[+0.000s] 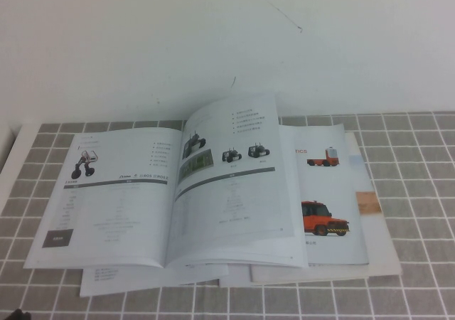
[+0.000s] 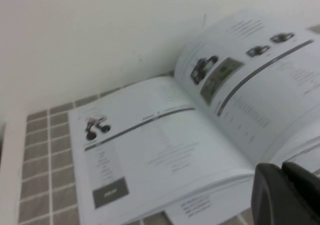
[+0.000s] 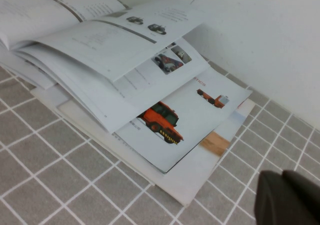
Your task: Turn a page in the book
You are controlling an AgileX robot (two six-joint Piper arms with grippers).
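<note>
thin glossy white stapled book point(image 1: 170, 199) open on grey-tiled desk point(image 1: 412, 291); left gripper point(image 2: 287, 195) and right gripper point(image 3: 287, 200) hang near its edges, both jaws shut, empty; judgement: catch only the top white page point(image 1: 234, 185) at its raised free edge, sweep slowly across spine.

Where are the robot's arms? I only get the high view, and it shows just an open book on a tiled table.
Observer: The left end effector is close to the book, at its near edge.
Operator: And the other arm?
Observer: The right end effector is above the table tiles, off the corner of the red-truck booklet.
Operator: Is anything hidden under the book's right-hand page?
Observer: Yes, a lower leaf fans out beneath it, showing a dark vehicle photo and small thumbnails.
</note>
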